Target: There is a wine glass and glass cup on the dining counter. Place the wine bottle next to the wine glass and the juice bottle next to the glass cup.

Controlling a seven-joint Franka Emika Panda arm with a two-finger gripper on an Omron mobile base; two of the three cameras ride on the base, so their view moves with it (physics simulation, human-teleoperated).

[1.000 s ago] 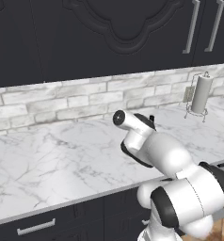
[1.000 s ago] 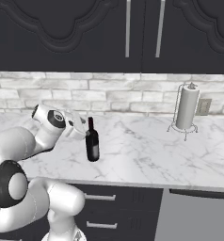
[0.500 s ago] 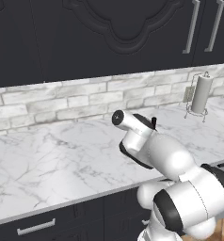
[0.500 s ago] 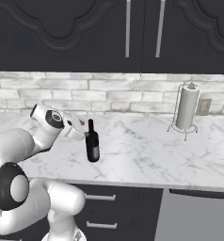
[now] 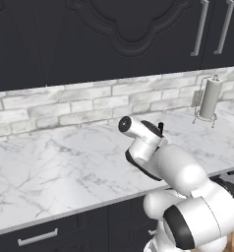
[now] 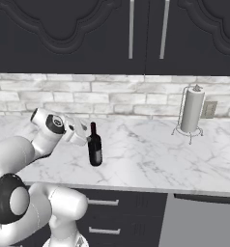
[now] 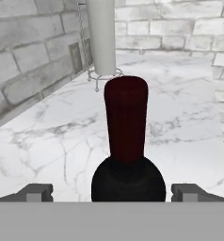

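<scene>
My jaws stand wide apart on either side of the wine bottle [image 7: 127, 141], gripping nothing. It stands upright on the marble bench [image 6: 146, 154].

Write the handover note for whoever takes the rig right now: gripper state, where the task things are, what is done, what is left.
Gripper: open, a fingertip on each side of the wine bottle near its shoulder, not closed on it.
Wine bottle: upright on the marble counter under the dark cabinets, to the left of the paper towel holder in the right base view; its dark red top sits centred in the hand view.
Done: gripper lined up at the bottle.
Left: close on the bottle, lift it, carry it to the wine glass on the dining counter; then set the juice bottle by the glass cup.
</scene>
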